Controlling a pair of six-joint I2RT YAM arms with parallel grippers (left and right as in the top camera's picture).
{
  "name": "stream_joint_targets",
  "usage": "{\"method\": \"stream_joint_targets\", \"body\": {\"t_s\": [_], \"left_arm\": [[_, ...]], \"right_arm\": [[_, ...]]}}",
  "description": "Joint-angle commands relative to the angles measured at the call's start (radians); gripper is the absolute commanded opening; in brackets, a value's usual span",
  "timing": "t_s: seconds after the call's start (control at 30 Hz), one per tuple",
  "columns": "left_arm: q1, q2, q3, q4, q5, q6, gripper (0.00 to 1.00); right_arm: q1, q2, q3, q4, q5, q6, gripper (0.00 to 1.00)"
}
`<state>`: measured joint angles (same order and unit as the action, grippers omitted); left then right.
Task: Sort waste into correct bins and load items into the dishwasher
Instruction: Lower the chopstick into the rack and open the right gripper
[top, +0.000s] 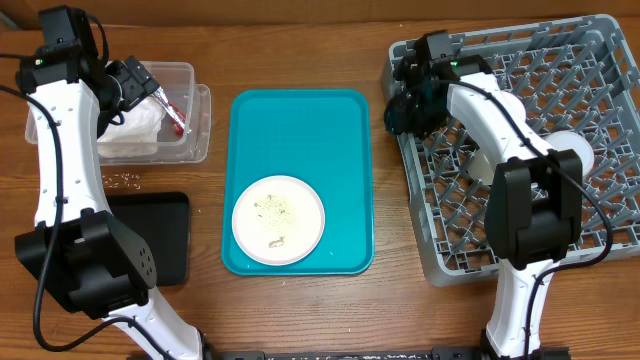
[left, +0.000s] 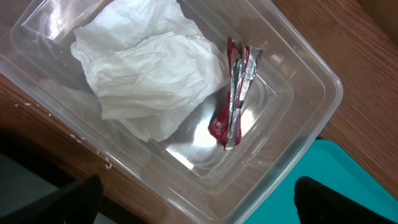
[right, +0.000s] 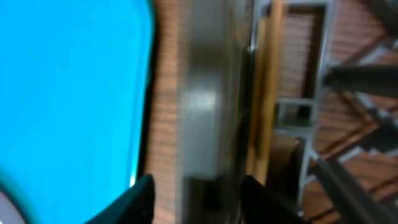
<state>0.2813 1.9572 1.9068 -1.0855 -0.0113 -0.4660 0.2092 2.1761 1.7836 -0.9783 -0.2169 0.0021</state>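
The crumpled white napkin (left: 146, 68) and the red-and-white wrapper (left: 235, 102) lie in the clear tub (top: 198, 120) at the back left. My left gripper (left: 199, 199) hangs open over the tub and holds nothing. A round pale plate (top: 278, 219) with food crumbs on it rests on the teal tray (top: 300, 130). My right gripper (top: 402, 106) is at the left wall of the grey dish rack (top: 600, 230). In the blurred right wrist view its jaws (right: 199, 196) stand apart astride a grey upright band, and the left finger (right: 140, 199) is clear of it.
A shallow black tray (top: 150, 235) lies at the front left. Rice-like crumbs (top: 122, 180) are scattered on the wood between it and the tub. A pale dish (top: 575, 150) sits in the rack, partly behind my right arm.
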Motion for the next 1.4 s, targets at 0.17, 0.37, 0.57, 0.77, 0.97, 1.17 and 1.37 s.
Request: {"method": "stream_joint_targets", "body": {"t_s": [0.17,0.37,0.57,0.77,0.97,1.17,1.37], "left_arm": [[-0.001,-0.032,0.022,0.0,0.002,-0.01,1.0],[-0.001,-0.032,0.022,0.001,0.002,-0.01,1.0],[-0.001,-0.032,0.022,0.0,0.002,-0.01,1.0],[-0.001,-0.032,0.022,0.0,0.002,-0.01,1.0],[-0.001,-0.032,0.022,0.0,0.002,-0.01,1.0],[-0.001,-0.032,0.022,0.001,0.002,-0.01,1.0],[-0.001,-0.032,0.022,0.0,0.002,-0.01,1.0]], "right_arm": [[0.017,-0.023,-0.001,0.079,0.015,0.168,0.32],[0.03,-0.023,-0.001,0.135,0.039,0.276,0.17],[0.042,-0.023,-0.001,0.201,0.089,0.396,0.15],[0.052,-0.023,-0.001,0.219,0.086,0.404,0.21],[0.067,-0.023,-0.001,0.223,0.09,0.437,0.22],[0.064,-0.023,0.02,0.227,0.093,0.436,0.27],[0.059,-0.036,0.132,0.123,0.113,0.436,0.45]]}}
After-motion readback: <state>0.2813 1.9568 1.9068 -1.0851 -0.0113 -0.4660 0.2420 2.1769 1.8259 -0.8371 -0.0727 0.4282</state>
